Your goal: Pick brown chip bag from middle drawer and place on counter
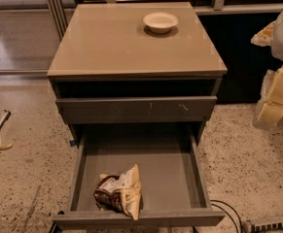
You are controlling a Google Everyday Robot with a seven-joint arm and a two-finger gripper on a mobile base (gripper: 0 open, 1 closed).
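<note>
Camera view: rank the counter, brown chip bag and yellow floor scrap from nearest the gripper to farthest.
Gripper at the right edge.
1. Counter, right side closest.
2. Brown chip bag, in open drawer, front-left.
3. Yellow scrap, far-left floor.

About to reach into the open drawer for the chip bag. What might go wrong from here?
The brown chip bag lies crumpled against the front wall of the open drawer; a descent there may hit that wall or pinch only a loose fold.
The gripper hangs off the cabinet's right side; swinging in low might clip the drawer's side wall.
The bowl sits near the far edge of the counter; a careless placement could knock it.
</note>
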